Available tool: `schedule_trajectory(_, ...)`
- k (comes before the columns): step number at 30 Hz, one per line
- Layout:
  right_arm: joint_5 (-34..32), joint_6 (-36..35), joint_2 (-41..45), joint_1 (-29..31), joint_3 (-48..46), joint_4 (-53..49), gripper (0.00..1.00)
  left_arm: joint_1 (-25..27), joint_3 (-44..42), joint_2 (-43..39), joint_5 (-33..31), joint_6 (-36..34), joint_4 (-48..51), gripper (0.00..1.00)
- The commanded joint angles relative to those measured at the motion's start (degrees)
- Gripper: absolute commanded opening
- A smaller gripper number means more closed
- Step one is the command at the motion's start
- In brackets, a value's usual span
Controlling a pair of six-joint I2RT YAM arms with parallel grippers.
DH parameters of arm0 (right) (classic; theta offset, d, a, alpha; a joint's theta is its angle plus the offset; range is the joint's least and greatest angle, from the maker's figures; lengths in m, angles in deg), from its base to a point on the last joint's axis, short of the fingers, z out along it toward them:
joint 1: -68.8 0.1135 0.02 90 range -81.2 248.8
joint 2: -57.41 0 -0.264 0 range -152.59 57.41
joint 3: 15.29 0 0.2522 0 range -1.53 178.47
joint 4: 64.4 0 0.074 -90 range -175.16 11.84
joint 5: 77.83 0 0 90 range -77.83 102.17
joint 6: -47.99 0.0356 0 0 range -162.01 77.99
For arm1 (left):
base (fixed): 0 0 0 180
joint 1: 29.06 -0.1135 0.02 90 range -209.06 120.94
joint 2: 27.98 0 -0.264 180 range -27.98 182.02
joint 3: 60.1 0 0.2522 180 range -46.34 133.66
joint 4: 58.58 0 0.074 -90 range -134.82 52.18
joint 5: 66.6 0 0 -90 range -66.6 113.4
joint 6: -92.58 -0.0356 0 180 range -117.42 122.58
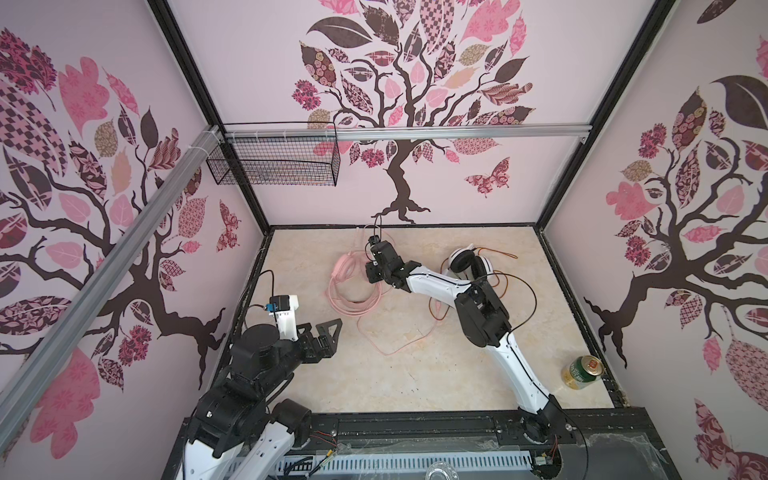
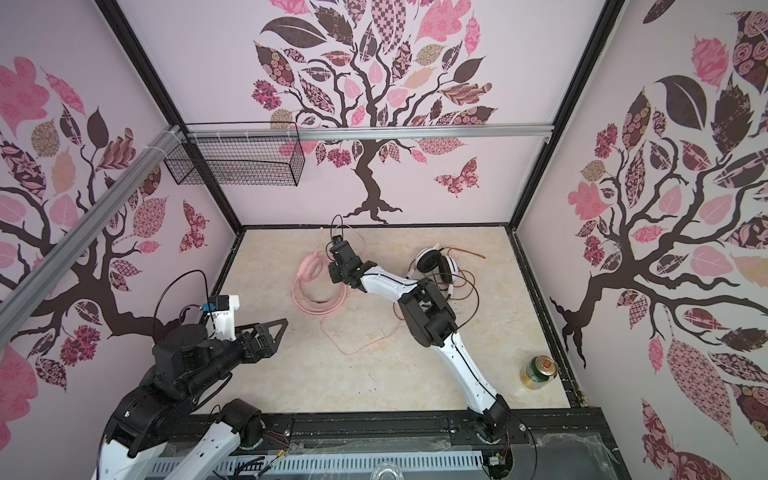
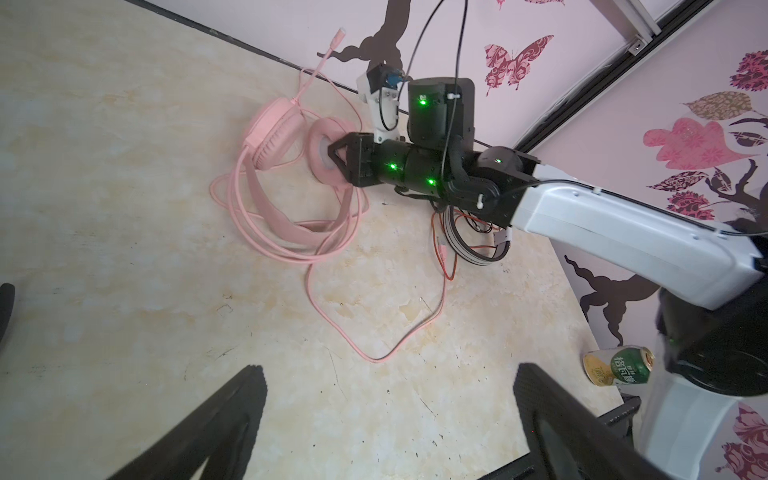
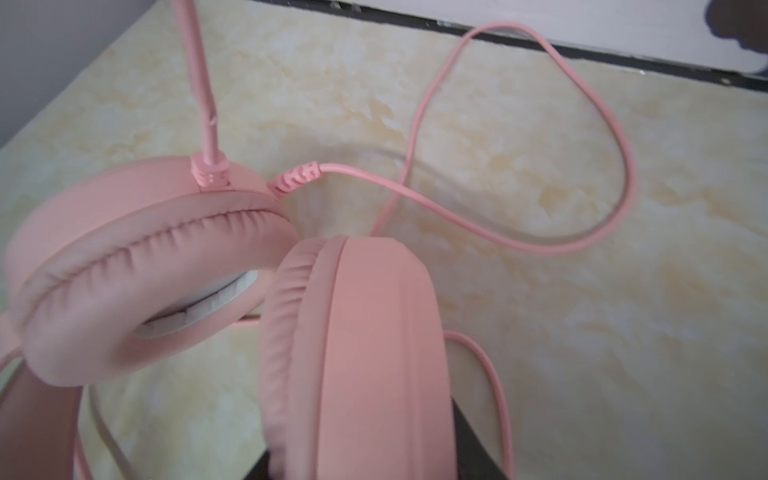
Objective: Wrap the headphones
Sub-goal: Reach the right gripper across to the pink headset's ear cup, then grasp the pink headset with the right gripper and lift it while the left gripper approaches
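Marbled beige bench (image 1: 415, 374). Pale pink corded over-ear headset (image 3: 270, 137) lies on it, cups clear only in wrist views. White-and-black headset with orange-red cable (image 1: 467, 262) near the pink set, half hidden behind the right arm. Green-and-gold drink can (image 1: 582, 371) well apart. Right pincer (image 3: 331, 156) pinches a pink earcup; left pincer (image 3: 386, 374) spread wide, well apart.

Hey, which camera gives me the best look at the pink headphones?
The left wrist view: the pink headphones show nearly whole, with microphone and looped cord. The right wrist view shows mainly their two ear cups, close up. In both top views the headphones look small, partly behind the right arm.
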Motion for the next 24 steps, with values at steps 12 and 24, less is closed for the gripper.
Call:
schedule_trajectory(12, -11.7, 20.2, 50.5, 0.2, -53.0, 13.6, 0.32, 1.8, -1.0, 3.4, -5.5, -1.9, -1.9, 0.98)
schedule_trajectory(24, -14.2, 28.4, 69.8, 0.2, -68.9, 6.9, 0.28, 11.6, 1.5, 18.4, -4.9, -2.4, -13.4, 0.98)
